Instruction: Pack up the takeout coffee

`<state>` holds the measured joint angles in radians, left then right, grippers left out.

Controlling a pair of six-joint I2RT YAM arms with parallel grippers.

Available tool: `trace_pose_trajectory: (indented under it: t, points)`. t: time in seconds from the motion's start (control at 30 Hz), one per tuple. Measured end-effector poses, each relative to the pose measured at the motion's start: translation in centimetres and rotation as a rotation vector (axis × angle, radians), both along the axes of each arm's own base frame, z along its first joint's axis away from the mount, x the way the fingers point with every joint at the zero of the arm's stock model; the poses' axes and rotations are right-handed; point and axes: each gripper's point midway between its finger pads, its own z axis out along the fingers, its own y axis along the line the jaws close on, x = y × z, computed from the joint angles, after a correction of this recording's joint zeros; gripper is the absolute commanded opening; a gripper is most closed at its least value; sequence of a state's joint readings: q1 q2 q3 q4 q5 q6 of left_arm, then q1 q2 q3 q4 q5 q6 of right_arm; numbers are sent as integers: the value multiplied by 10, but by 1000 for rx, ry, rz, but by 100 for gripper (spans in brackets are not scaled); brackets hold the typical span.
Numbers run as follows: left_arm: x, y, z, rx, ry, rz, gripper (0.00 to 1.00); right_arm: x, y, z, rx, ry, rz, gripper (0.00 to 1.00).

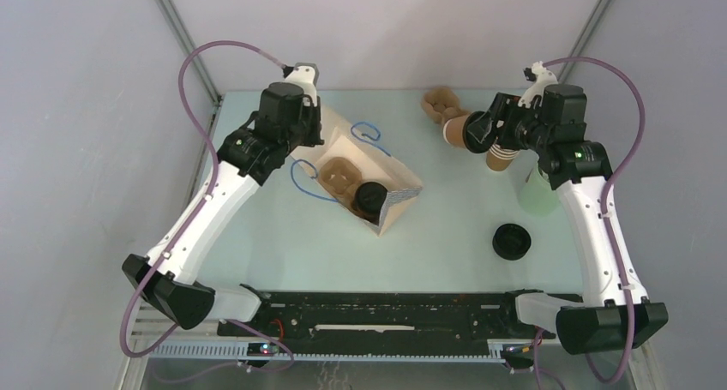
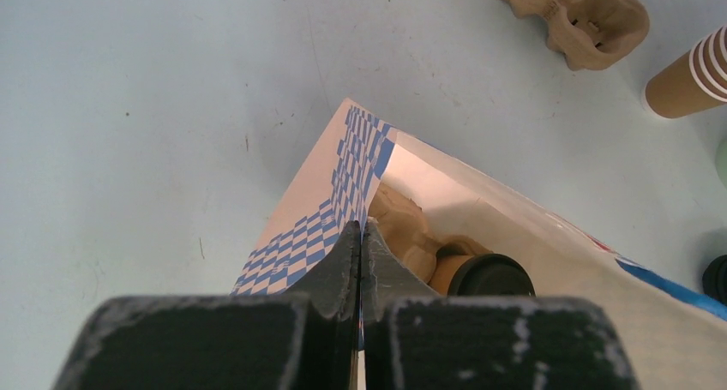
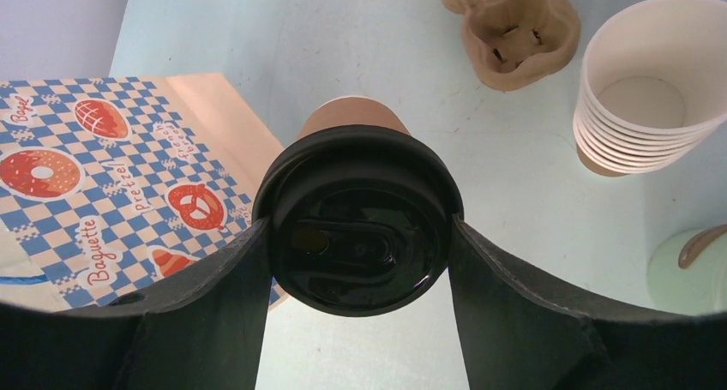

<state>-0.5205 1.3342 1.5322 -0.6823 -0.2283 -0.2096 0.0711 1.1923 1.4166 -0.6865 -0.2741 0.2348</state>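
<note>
Left hand [image 2: 360, 249]: was seen closed, with its fingers pinched on the top edge of the paper bag [image 1: 396, 177], at the bottom middle of the left wrist view.
Right hand [image 3: 360, 236]: was clamped on a lidded cup [image 3: 347, 116], one finger pressed against each side of the black lid. The cup was held tilted in the upper right of the top view, its base pointed away from the wrist camera.
Paper bag: was found in the middle of the top view, open, with its inside shown. A blue check print and pastry drawings were shown on its outer face.
Second lidded cup [image 1: 369, 200]: was seated inside the bag in a pulp carrier tray [image 1: 336, 176], its black lid turned up.
Spare carrier tray [image 1: 440, 105]: was set on the worktop [image 1: 283, 244] at the top of the frame, just left of the held cup.
Stack of lidless cups [image 1: 500, 157]: was seen just below the right hand in the top view, with white insides shown in the right wrist view.
Loose lid [image 1: 512, 241]: was seen lying on the worktop at lower right, well apart from the bag.
Green item [image 1: 533, 193]: was partly hidden by the right arm, and its kind could not be told.
</note>
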Motion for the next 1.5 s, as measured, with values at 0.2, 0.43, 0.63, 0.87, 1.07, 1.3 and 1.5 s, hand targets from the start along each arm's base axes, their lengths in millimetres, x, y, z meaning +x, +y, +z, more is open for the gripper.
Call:
trace_pose_trajectory:
  t: [0.2, 0.43, 0.63, 0.87, 1.07, 1.3, 1.5]
  points:
    - [0, -4, 0, 1, 0, -9, 0, 4, 11, 7, 35, 0, 59, 27]
    - [2, -5, 4, 1, -16, -14, 0, -9, 52, 50, 147, -101, 260, 26]
    - [2, -4, 4, 9, -20, -16, 0, -42, 100, 94, 184, -196, 482, 25]
    - [-4, 0, 9, 7, -41, -17, 0, -88, 140, 114, 224, -245, 696, 24]
    - [-9, 7, 15, 8, -65, -4, 0, -133, 175, 124, 228, -282, 859, 23]
    - [-18, 13, 14, 10, -66, -1, 0, -169, 202, 130, 179, -321, 942, 22]
    - [-22, 16, 18, 5, -74, 0, 0, -187, 222, 123, 108, -325, 961, 18]
